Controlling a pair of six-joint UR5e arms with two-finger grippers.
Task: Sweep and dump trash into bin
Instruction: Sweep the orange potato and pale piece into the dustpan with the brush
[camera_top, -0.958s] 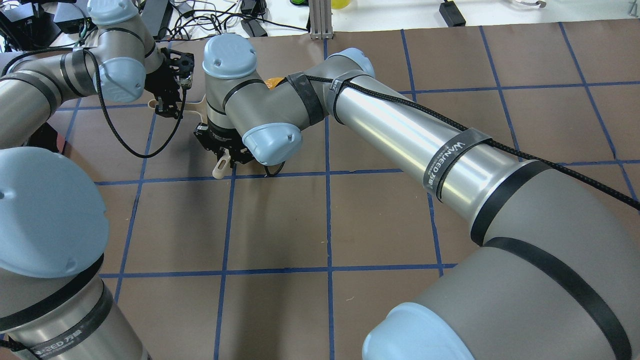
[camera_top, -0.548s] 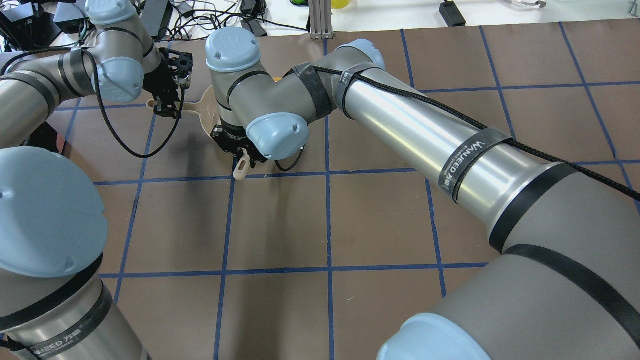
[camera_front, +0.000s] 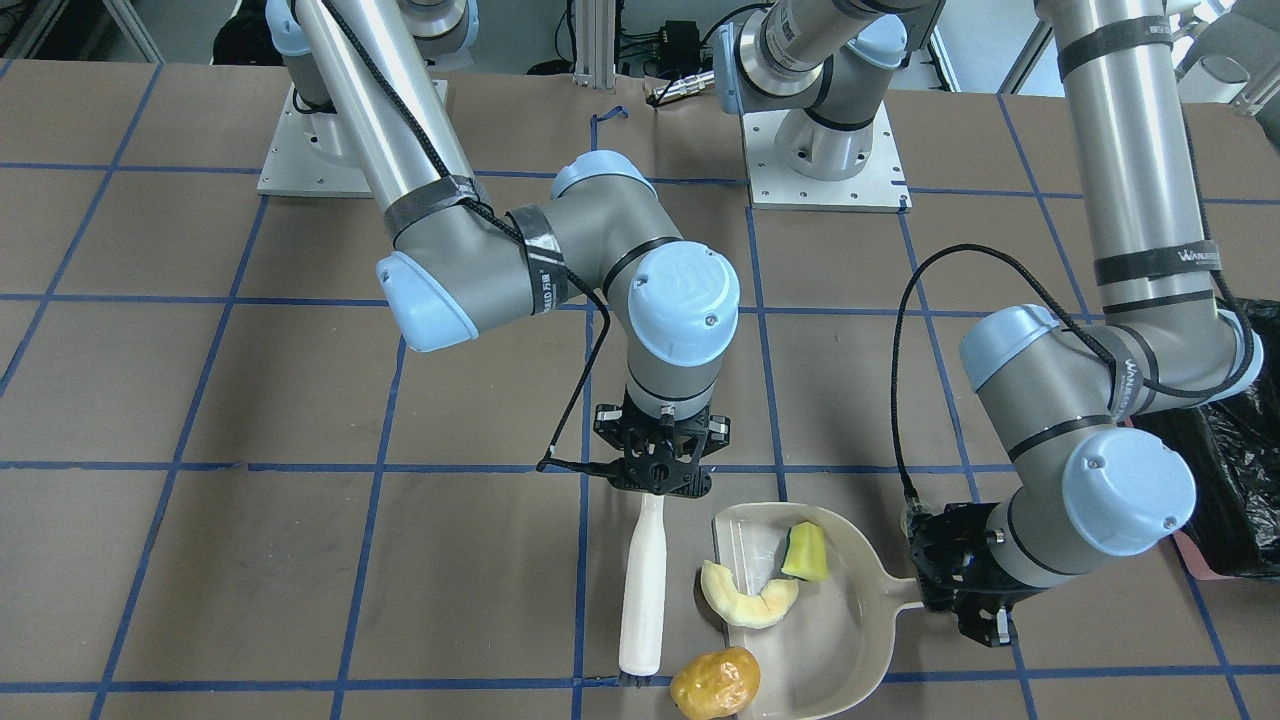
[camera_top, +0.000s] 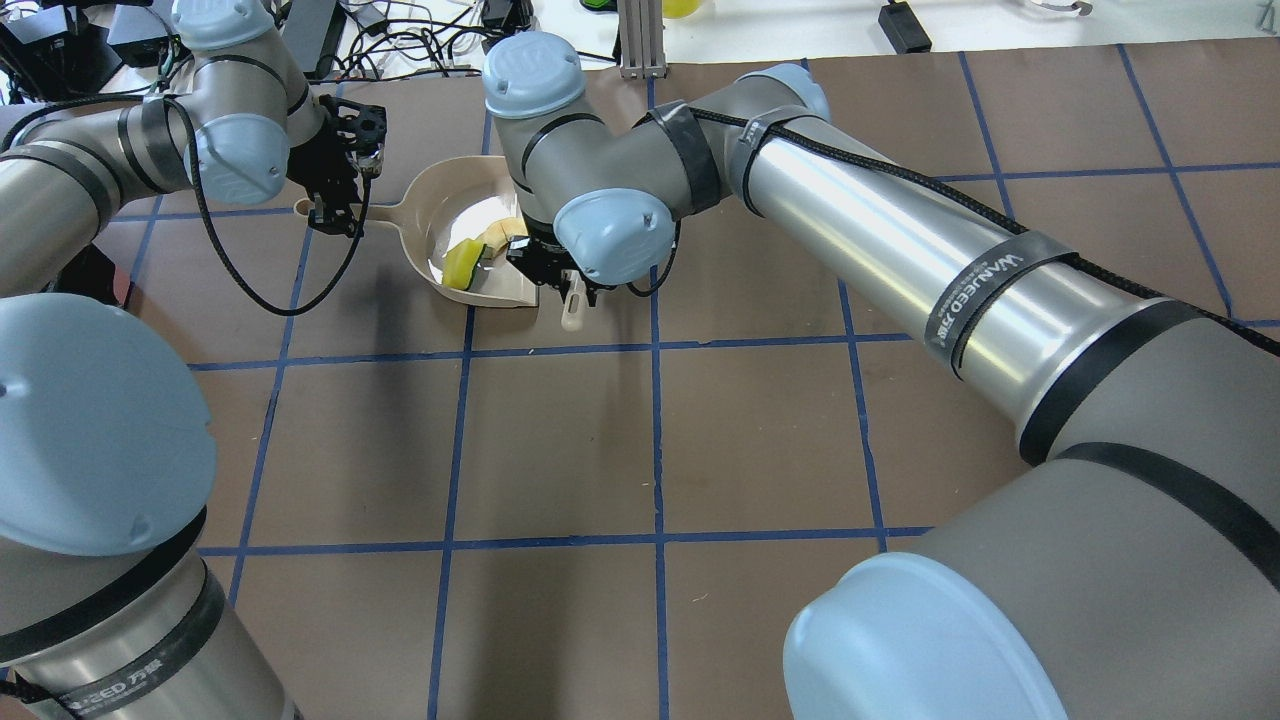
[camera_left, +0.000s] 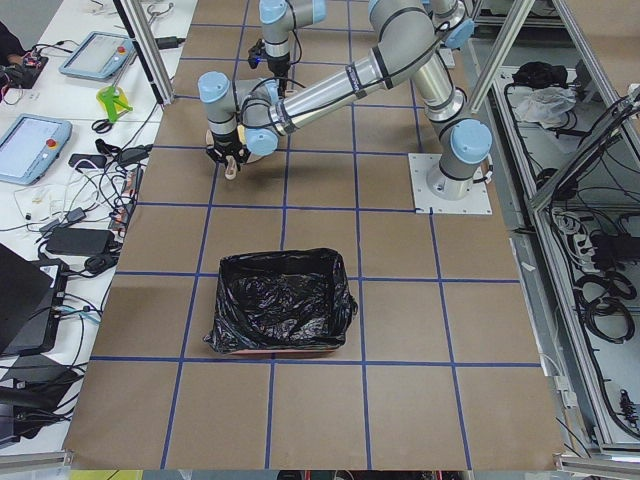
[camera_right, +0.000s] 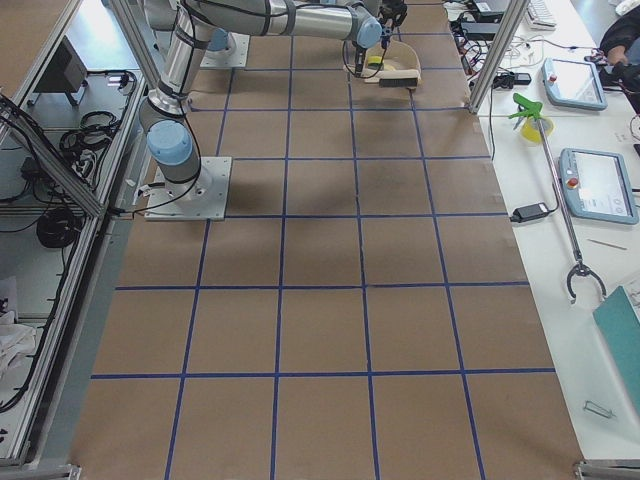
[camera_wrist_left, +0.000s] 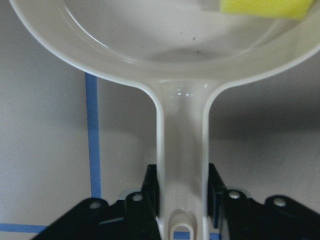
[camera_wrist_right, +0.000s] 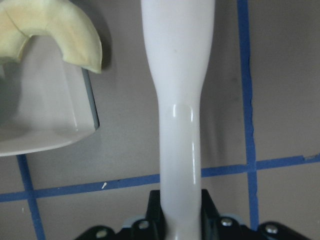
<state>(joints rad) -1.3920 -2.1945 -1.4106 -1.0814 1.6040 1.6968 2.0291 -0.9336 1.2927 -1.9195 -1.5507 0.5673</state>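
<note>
Brown paper table (camera_front: 200, 560) with a blue tape grid, both arms working close together at the far side.

Right gripper (camera_front: 658, 487) points down, fingers closed snug on the near end of a white brush (camera_front: 642, 590). The brush lies flat and its long axis runs straight out from that gripper, away from the robot, with the dark bristles at the far end.

Left gripper (camera_wrist_left: 182, 192) is clamped on the handle of the beige dustpan (camera_front: 860, 640). The pan sits flat, its handle pointing back into the gripper and its open mouth facing the brush.

For the trash, the cream slice (camera_front: 745, 600) lies across the pan's lip, part in and part hanging over, just beside the brush handle. The yellow wedge (camera_front: 805, 552) is fully inside the pan, nearer the left gripper. The potato (camera_front: 714, 682) sits right by the bristle end at the corner of the pan's mouth; can't tell if it's actually on the lip.

The bin (camera_left: 225, 320) with its black bag is well apart from both grippers, off to the left gripper's outer side, open end up.
</note>
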